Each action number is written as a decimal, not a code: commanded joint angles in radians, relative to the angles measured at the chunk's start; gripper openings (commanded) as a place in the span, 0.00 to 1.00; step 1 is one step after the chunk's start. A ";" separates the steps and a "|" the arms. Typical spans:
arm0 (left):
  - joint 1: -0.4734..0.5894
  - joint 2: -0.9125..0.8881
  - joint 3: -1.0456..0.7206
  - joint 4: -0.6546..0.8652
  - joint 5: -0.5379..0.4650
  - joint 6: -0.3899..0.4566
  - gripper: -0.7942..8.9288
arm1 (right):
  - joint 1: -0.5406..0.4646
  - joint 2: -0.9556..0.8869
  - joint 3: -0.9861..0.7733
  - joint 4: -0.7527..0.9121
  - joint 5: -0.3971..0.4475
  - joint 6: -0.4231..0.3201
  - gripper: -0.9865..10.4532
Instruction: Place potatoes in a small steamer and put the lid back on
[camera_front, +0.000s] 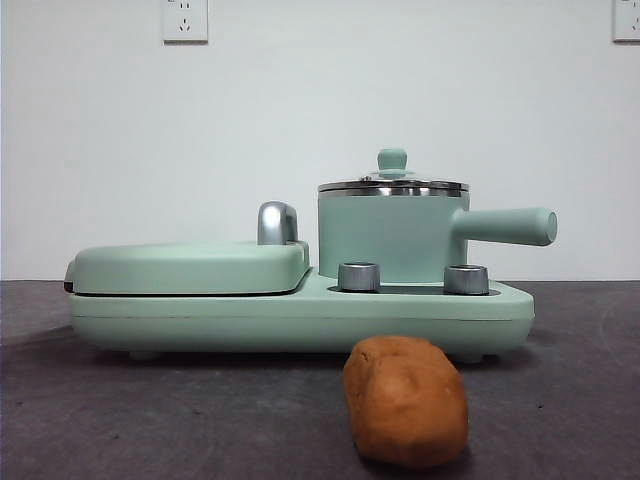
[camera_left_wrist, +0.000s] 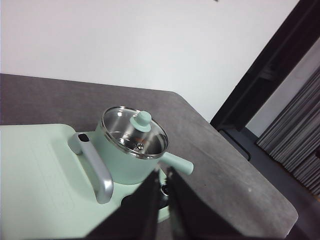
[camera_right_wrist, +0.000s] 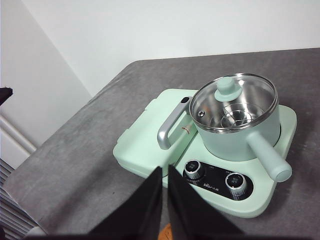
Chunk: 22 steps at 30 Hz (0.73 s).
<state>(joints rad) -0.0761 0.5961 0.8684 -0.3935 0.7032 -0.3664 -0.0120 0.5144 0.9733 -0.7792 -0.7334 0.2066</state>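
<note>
Hanging nearly closed, both pincers (camera_left_wrist: 167, 200) (camera_right_wrist: 165, 200) hold nothing.

Evenly and softly lit, bright against the white wall (camera_front: 320, 120). Faint shadows under the potato (camera_front: 405, 400) and appliance base (camera_front: 300, 320). Mild glare on the glass lid (camera_right_wrist: 233, 102). Slightly soft throughout; near jaws blurred in wrist views.

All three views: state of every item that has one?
Round glass lid with mint-green knob: on the pot.
Mint-green cylindrical steamer pot: closed, seated on the base.
Flat mint-green grill cover: shut.
Orange-brown potato: on the table, outside the pot.
Left gripper: nearly closed, empty.
Right gripper: shut, empty.
</note>
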 joint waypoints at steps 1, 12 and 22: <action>-0.010 0.005 0.020 0.011 0.005 0.019 0.26 | 0.003 0.006 0.018 -0.003 -0.003 -0.018 0.12; -0.063 0.032 0.023 -0.003 0.017 0.018 0.54 | 0.003 0.006 0.018 -0.012 0.000 -0.016 0.54; -0.207 0.243 0.150 -0.014 0.024 0.025 0.54 | 0.003 0.006 0.018 -0.012 -0.001 -0.013 0.54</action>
<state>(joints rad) -0.2699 0.8120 0.9813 -0.4141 0.7174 -0.3584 -0.0116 0.5148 0.9733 -0.7975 -0.7326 0.2012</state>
